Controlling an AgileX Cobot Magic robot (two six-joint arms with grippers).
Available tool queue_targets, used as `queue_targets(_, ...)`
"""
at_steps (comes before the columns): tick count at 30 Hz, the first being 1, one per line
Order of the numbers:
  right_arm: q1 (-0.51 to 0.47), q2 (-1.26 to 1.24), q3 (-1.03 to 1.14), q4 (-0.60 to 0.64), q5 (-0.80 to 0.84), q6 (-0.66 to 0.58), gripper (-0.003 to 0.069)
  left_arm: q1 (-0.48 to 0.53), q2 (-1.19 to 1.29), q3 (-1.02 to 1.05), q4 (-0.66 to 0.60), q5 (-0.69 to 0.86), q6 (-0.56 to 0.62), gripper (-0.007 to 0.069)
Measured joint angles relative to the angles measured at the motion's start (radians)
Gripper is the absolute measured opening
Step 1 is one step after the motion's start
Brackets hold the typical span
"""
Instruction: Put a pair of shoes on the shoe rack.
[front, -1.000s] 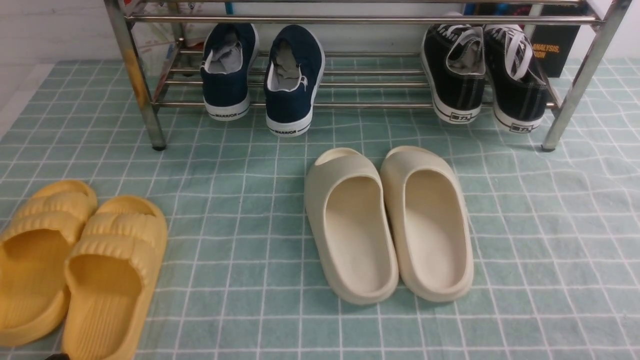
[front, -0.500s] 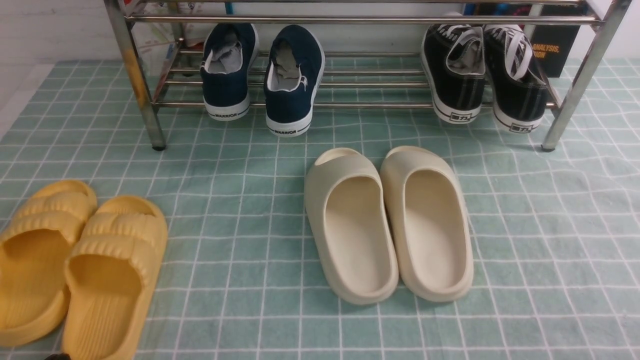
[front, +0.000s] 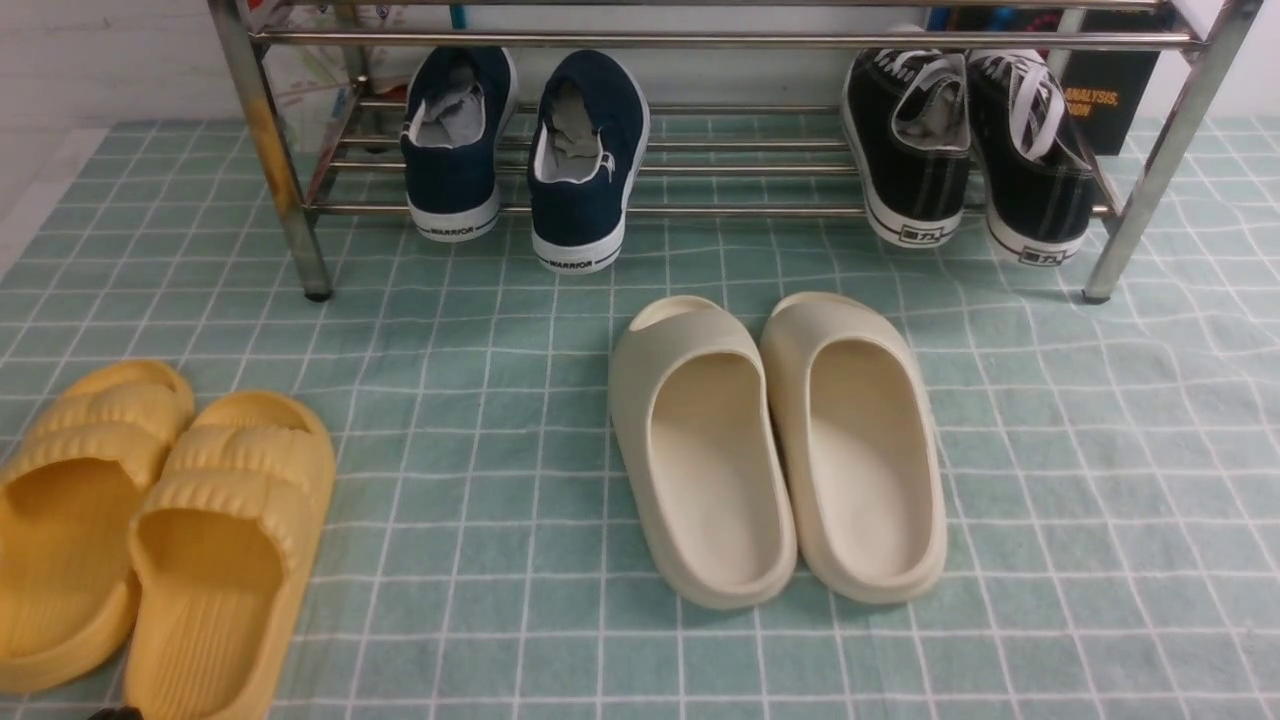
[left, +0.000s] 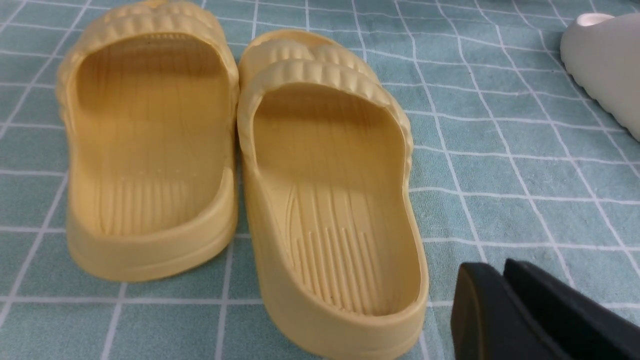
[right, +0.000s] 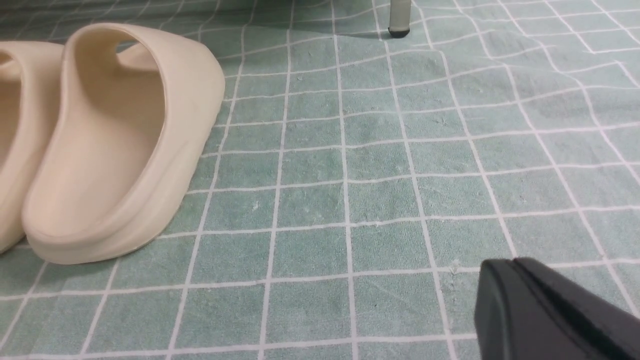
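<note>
The pair of shoes, two navy slip-ons with white soles, stands on the lowest shelf of the shoe rack (front: 700, 40), heels toward me: one (front: 452, 150) on the left, the other (front: 585, 165) beside it with its heel over the front bar. Neither gripper is near them. In the left wrist view my left gripper (left: 500, 267) hovers over the green checked cloth beside the yellow slippers, its fingers together and nothing between them. In the right wrist view my right gripper (right: 510, 265) hangs over bare cloth, fingers pressed together and empty.
Black lace-up sneakers (front: 965, 150) sit on the rack's right end. Cream slippers (front: 780, 450) lie mid-cloth in front of the rack, and yellow slippers (front: 150, 530) lie at the near left. A rack leg (right: 399, 17) stands beyond the right gripper. A black box (front: 1110, 100) is behind the rack.
</note>
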Motion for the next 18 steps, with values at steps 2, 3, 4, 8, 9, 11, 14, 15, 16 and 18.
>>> queue_targets(2,0.000,0.000,0.000,0.000,0.000,0.000,0.0020,0.000,0.000,0.000,0.000,0.000,0.000,0.0068)
queue_targets(3,0.000,0.000,0.000,0.000,0.000,0.000,0.0022,0.000,0.000,0.000,0.000,0.000,0.000,0.0068)
queue_targets(4,0.000,0.000,0.000,0.000,0.000,0.000,0.0022,0.000,0.000,0.000,0.000,0.000,0.000,0.0068)
queue_targets(8,0.000,0.000,0.000,0.000,0.000,0.000,0.0022,0.000,0.000,0.000,0.000,0.000,0.000,0.0070)
queue_targets(9,0.000,0.000,0.000,0.000,0.000,0.000,0.0022,0.000,0.000,0.000,0.000,0.000,0.000,0.0071)
queue_targets(11,0.000,0.000,0.000,0.000,0.000,0.000,0.0022,0.000,0.000,0.000,0.000,0.000,0.000,0.0071)
queue_targets(14,0.000,0.000,0.000,0.000,0.000,0.000,0.0027,0.000,0.000,0.000,0.000,0.000,0.000,0.0071)
queue_targets(15,0.000,0.000,0.000,0.000,0.000,0.000,0.0027,0.000,0.000,0.000,0.000,0.000,0.000,0.0071)
queue_targets(16,0.000,0.000,0.000,0.000,0.000,0.000,0.0028,0.000,0.000,0.000,0.000,0.000,0.000,0.0072)
queue_targets(18,0.000,0.000,0.000,0.000,0.000,0.000,0.0028,0.000,0.000,0.000,0.000,0.000,0.000,0.0074)
